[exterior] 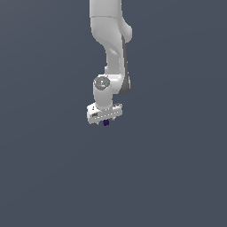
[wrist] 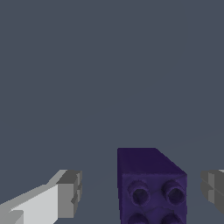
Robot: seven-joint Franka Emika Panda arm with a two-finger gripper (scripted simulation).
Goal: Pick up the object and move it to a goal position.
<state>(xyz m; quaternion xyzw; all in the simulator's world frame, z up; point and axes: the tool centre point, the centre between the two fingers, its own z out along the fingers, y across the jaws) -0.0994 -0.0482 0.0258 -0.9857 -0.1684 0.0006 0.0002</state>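
The wrist view's edge cuts off the studded purple block [wrist: 151, 188] and one grey fingertip [wrist: 213, 189] — in the exterior view the block [exterior: 106, 123] is a mere speck.

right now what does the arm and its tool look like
The arm is smooth glossy white with rounded segments and a dark grey strip down one side. A round grey cap sits on the wrist joint. The tool has a flat white body; in the wrist view its fingers are white with blocky grey fingertips. No cables show.
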